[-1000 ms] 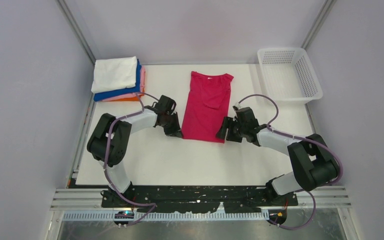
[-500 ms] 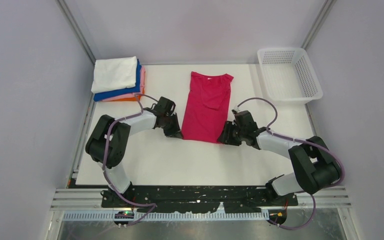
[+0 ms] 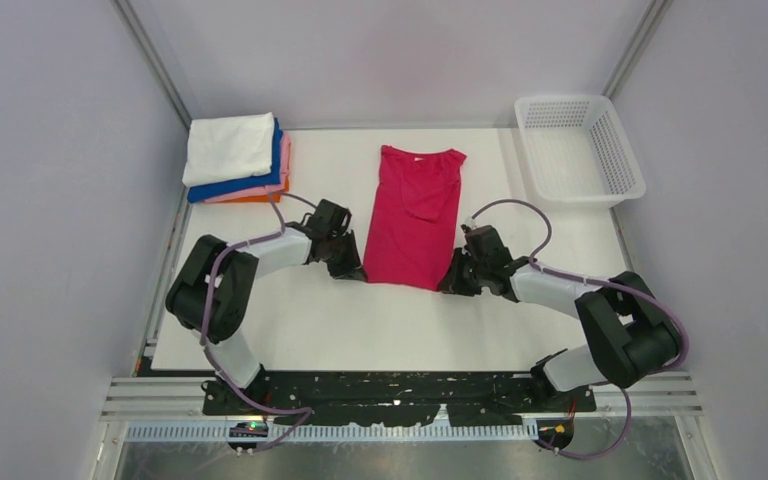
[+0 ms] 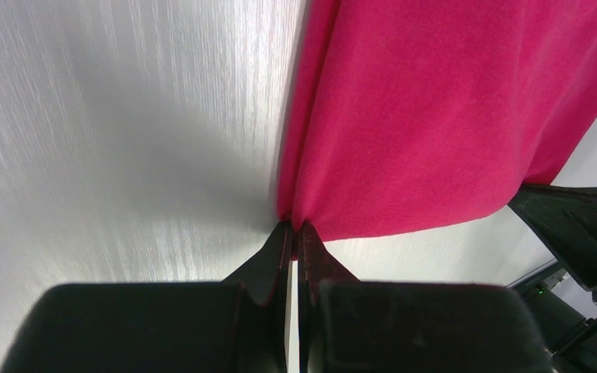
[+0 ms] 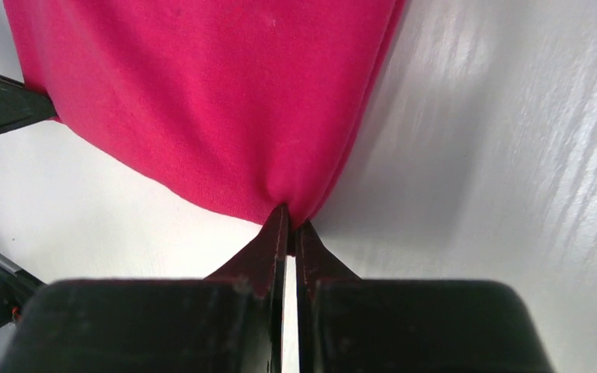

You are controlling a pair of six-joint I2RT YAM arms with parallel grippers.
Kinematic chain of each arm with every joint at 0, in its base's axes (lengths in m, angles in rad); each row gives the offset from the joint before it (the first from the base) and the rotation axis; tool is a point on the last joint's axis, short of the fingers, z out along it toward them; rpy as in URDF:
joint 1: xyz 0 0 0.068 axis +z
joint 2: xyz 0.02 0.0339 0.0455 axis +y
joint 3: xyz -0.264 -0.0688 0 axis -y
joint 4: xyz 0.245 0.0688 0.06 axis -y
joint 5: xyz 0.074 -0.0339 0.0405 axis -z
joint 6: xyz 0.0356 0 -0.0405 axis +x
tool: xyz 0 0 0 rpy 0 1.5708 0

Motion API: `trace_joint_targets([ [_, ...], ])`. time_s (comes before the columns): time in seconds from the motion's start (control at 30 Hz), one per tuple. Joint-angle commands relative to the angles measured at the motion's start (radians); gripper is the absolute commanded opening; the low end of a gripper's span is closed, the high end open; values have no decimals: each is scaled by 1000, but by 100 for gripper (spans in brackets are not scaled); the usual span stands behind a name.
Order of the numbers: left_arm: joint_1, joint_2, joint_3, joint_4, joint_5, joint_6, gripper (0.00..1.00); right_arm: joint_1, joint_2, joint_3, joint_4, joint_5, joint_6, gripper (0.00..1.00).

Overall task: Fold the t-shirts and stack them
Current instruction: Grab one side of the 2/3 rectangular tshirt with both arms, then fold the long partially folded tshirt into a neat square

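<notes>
A magenta-red t-shirt [image 3: 415, 215] lies flat as a long narrow strip in the middle of the table, neck at the far end. My left gripper [image 3: 357, 274] is shut on its near left corner, and the cloth [image 4: 435, 116] bunches at the tips [image 4: 291, 227]. My right gripper [image 3: 448, 283] is shut on the near right corner, pinching the hem [image 5: 225, 101] at the tips [image 5: 288, 210]. A stack of folded t-shirts [image 3: 235, 158], white on top over blue, pink and orange, sits at the far left.
A white plastic mesh basket [image 3: 580, 150] stands at the far right corner. Grey walls and metal frame posts close in the table [image 3: 360, 330] on three sides. The arm bases sit along the near edge.
The right gripper slid in to the shirt's near right corner and closed on the hem. The left gripper stayed shut on the near left corner.
</notes>
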State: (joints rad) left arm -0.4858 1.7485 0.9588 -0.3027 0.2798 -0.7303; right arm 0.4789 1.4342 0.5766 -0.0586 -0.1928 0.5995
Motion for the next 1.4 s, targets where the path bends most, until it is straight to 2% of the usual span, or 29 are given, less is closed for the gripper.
trace_joint_targets([
  [0.0, -35, -74, -109, -34, -58, 1, 0, 31, -15, -51, -88, 9, 0, 5],
  [0.2, -104, -276, -282, -38, -118, -52, 0, 88, -194, -128, -199, -22, -19, 5],
  [0.3, -186, -410, -351, -113, -199, -108, 0, 149, -324, -138, -284, -7, -16, 5],
  [0.4, -299, -570, -376, -227, -299, -172, 0, 241, -476, -144, -362, -11, 20, 5],
  [0.53, -415, -758, -421, -265, -376, -288, 0, 350, -639, -128, -441, 43, 64, 5],
  [0.63, -468, -863, -428, -289, -394, -331, 0, 403, -727, -123, -456, 71, 98, 5],
  [0.77, -502, -965, -409, -321, -416, -337, 0, 420, -815, -116, -420, 35, 96, 5],
  [0.93, -501, -1014, -348, -369, -480, -312, 0, 421, -850, -60, -392, 35, 73, 5],
  [1.07, -497, -996, -268, -367, -553, -267, 0, 415, -818, -3, -399, 157, 70, 5],
  [1.17, -451, -933, -193, -343, -565, -197, 0, 366, -763, 50, -411, 254, 50, 5],
  [1.37, -273, -802, -62, -264, -465, -68, 0, 168, -631, 143, -388, 111, -42, 5],
])
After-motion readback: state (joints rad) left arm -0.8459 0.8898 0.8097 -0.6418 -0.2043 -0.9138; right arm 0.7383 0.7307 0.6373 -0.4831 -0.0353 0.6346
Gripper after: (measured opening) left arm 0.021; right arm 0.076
